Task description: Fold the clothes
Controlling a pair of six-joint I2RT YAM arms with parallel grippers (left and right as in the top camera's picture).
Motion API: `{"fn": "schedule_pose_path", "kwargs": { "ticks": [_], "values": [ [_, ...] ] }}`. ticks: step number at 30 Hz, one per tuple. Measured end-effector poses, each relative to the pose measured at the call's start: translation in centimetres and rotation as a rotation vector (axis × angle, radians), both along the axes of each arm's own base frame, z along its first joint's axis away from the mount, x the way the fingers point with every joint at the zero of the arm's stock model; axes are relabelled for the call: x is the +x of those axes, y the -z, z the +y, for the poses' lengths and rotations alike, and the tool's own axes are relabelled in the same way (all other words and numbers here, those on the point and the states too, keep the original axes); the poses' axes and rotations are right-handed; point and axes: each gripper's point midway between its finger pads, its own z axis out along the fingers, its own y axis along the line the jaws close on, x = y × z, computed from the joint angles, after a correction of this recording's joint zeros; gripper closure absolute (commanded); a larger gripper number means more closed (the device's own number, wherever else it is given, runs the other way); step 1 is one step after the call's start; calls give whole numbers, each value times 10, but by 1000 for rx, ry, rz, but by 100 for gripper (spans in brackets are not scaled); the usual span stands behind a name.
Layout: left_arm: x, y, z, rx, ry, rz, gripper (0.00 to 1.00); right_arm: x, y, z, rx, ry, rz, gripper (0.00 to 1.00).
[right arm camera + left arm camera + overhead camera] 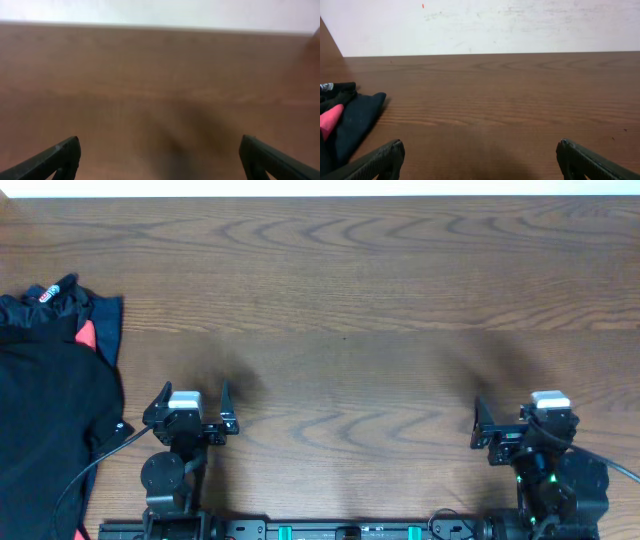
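A heap of clothes lies at the table's left edge: a large plain black garment on top, with a navy piece, a bit of red and a small white logo patch showing at its far end. The left wrist view shows the navy piece and the red bit at its left edge. My left gripper is open and empty, just right of the heap. My right gripper is open and empty, far to the right over bare wood.
The wooden table spreads between and beyond both arms. A pale wall borders its far edge. A black cable runs from the left arm along the heap's edge.
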Motion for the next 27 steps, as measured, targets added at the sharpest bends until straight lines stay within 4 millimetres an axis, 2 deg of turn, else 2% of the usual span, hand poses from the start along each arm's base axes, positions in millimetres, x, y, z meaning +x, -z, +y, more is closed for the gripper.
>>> {"fn": "schedule_pose_path", "kwargs": {
  "ticks": [5, 8, 10, 12, 19, 21, 27],
  "values": [
    [0, -2, 0, 0, 0, -8, 2, -5, 18, 3, 8, -17, 89, 1],
    [3, -23, -4, 0, 26, -105, 2, -5, 18, 8, 39, -34, 88, 1],
    [3, -45, -8, 3, 50, -196, 2, -5, 17, 10, 63, -35, 87, 1],
    [2, -56, -10, 5, 61, -238, 2, -5, 17, 11, 81, -36, 89, 1],
    [-1, -61, -18, -1, 108, -193, 2, -8, 19, 22, 160, -64, 111, 1],
    [-5, -69, -19, -4, 112, -161, 2, -9, 20, 25, 182, -76, 119, 1],
    [-15, -112, -21, -13, 122, -74, 2, -12, 20, 36, 241, -119, 134, 1]
  ]
}}
